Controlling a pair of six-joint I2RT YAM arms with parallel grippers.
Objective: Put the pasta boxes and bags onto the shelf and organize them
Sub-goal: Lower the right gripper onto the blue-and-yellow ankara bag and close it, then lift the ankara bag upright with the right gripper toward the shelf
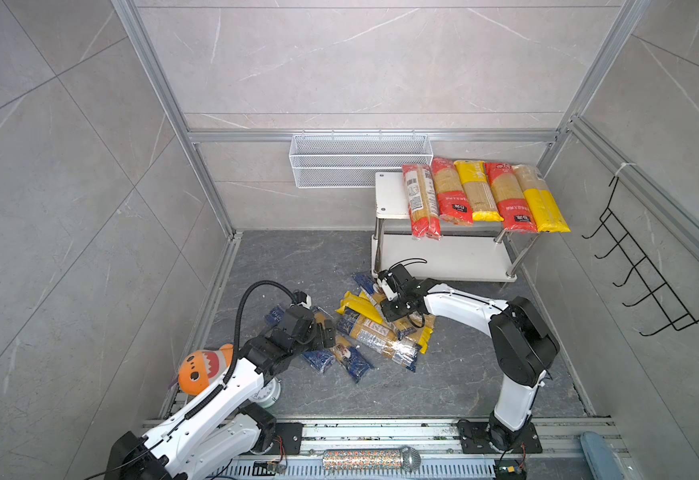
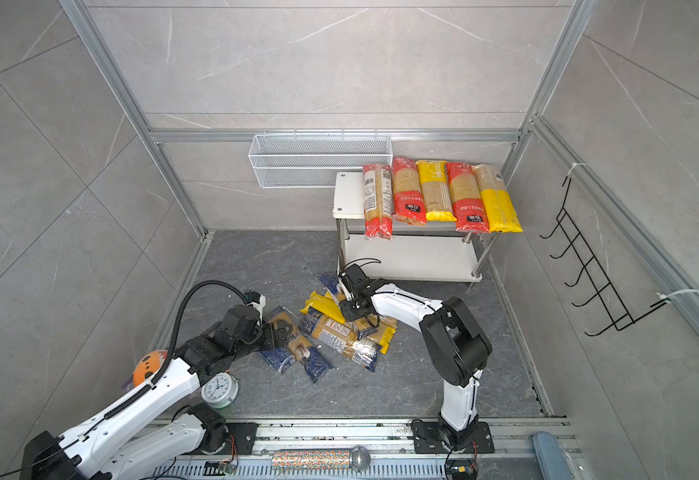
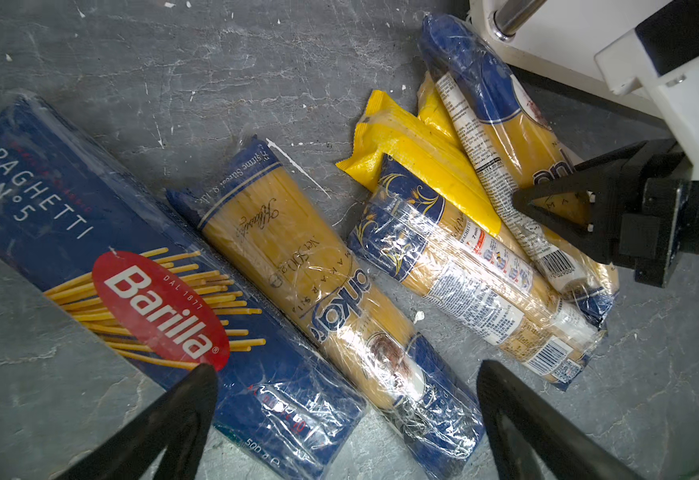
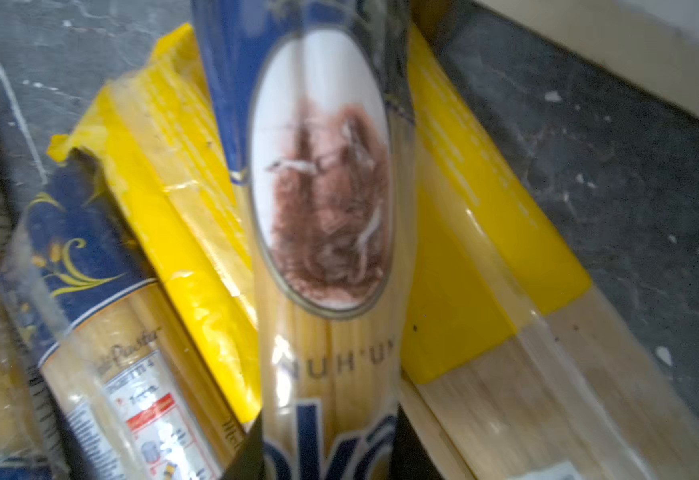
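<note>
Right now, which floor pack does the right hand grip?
The blue-ended clear bag with the oval picture, lying across the yellow packs by the shelf; the right hand is shut on it. Its twin lies beside the Barilla box.

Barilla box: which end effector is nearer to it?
Left. The left end effector hovers open just above the Barilla box; the right end effector is farther off, shut on a spaghetti bag.

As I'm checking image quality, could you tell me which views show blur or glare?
Right wrist view: blurred throughout, the blue-ended pasta bag looks soft. Left wrist view: sharp, with glare on the film-wrapped pack. Both top views: sharp and evenly lit.
</note>
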